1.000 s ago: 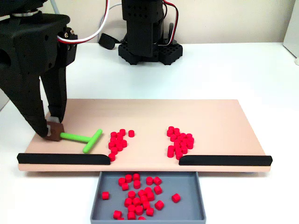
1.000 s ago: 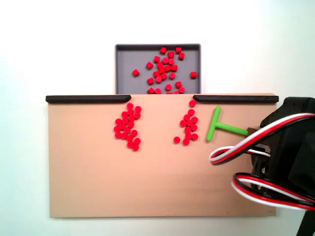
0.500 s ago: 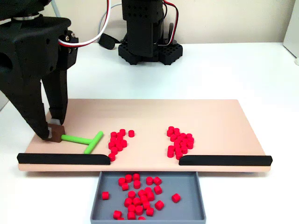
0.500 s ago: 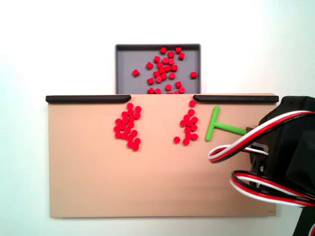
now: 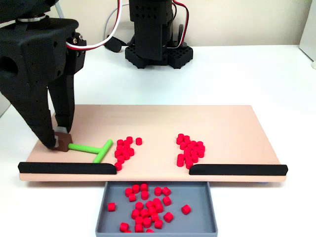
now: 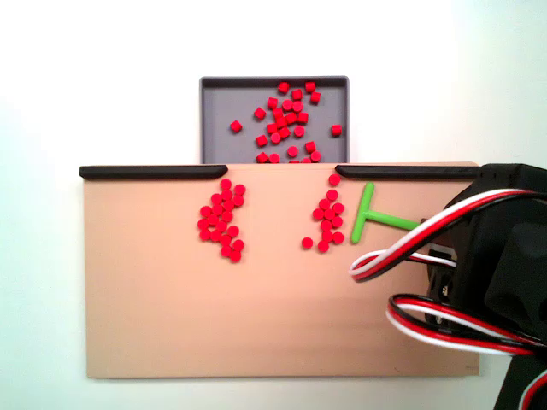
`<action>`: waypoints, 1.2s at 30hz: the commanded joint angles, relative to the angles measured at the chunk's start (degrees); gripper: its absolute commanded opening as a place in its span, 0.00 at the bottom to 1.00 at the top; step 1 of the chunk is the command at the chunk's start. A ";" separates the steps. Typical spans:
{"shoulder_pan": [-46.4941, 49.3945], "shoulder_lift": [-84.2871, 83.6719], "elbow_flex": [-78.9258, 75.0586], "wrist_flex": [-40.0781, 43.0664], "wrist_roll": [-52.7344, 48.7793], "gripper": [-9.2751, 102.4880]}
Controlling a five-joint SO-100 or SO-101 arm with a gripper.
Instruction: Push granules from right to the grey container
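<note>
White tabletop runs all round a wide tan wooden board (image 5: 148,123) with two black strips along its near edge. From the front fixed view, the black two-finger gripper (image 5: 58,140) stands at the board's left end, its fingers clenched on the small brown block at the tail of a green T-shaped plastic stick (image 5: 94,148), whose crossbar sits just beside the nearer heap of tiny bright red stubby granules (image 5: 125,148). A second heap (image 5: 189,151) lies further right on the board, well apart from the first. Below the gap between the strips sits the shallow rectangular grey plastic tray (image 5: 157,228), already holding a good scatter of granules.

In the fixed view from above, sides are swapped: the stick (image 6: 369,219) lies at the right, touching or nearly touching the right-hand heap (image 6: 327,220), with the tray (image 6: 214,111) at the top. I'd judge the job roughly a third done; both heaps on the board have yet to go through the gap
</note>
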 commanded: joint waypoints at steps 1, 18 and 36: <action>-0.44 0.79 -1.76 0.09 -16.88 0.08; -1.76 1.23 -1.76 0.18 -11.69 0.08; -3.16 1.93 -1.76 -0.26 -3.16 0.08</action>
